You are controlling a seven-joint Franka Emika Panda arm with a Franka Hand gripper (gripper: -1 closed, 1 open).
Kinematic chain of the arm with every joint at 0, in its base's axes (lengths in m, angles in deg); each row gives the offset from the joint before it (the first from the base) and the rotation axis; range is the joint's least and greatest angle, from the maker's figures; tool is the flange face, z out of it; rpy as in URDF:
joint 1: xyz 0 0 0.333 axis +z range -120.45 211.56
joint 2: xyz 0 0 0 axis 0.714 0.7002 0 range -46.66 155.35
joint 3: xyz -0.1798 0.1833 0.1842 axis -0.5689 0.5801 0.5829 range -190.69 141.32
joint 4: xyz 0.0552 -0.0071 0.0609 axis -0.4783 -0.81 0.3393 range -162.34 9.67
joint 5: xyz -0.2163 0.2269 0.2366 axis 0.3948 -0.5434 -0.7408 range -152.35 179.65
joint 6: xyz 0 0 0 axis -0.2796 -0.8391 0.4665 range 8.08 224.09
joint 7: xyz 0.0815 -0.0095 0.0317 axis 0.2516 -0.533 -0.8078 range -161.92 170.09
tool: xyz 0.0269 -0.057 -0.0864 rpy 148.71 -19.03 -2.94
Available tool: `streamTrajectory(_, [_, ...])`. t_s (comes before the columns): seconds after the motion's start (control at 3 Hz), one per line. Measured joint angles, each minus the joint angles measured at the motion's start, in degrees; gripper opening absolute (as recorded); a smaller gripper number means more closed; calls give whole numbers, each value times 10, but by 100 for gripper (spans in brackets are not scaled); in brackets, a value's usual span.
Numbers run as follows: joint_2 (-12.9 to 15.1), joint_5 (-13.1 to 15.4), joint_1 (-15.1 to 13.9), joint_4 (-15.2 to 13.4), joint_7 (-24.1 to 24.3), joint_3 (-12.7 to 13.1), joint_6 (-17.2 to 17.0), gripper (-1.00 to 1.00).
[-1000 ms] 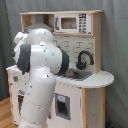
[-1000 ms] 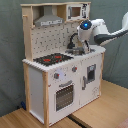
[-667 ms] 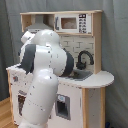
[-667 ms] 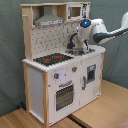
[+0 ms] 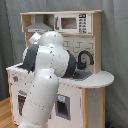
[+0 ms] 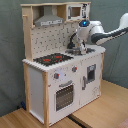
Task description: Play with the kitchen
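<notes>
The kitchen (image 6: 60, 75) is a tall toy of pale wood and white panels. In the second exterior view I see its black-red stovetop (image 6: 52, 59), grey hood (image 6: 49, 20), microwave (image 6: 75, 11) and oven door (image 6: 64, 95). My white arm (image 6: 107, 33) reaches in from the second exterior view's right. My gripper (image 6: 78, 49) hangs low over the sink area, beside the black faucet (image 6: 73, 40). In the first exterior view my arm (image 5: 47, 75) fills the foreground and hides the stovetop and the gripper. The faucet (image 5: 85, 58), sink (image 5: 82, 76), hood (image 5: 40, 23) and microwave (image 5: 72, 23) show past it.
The kitchen stands on a wooden floor (image 6: 107, 107) before a grey curtain (image 6: 10, 50). A rounded white counter (image 5: 102, 79) juts out at the sink end. A cupboard door with a dark panel (image 6: 90, 73) sits under the sink.
In the first exterior view my arm has swung further right and now covers more of the kitchen's front. In the second exterior view the gripper sits slightly lower by the sink.
</notes>
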Motion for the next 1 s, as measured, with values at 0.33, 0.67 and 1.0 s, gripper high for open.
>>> streamTrajectory(0.33, [0,-28,14,0,1,-35,38,100])
streamTrajectory(0.67, [13,-69,20,1,0,-64,65,100])
streamTrajectory(1.0, [65,-73,25,3,-22,-76,63,100])
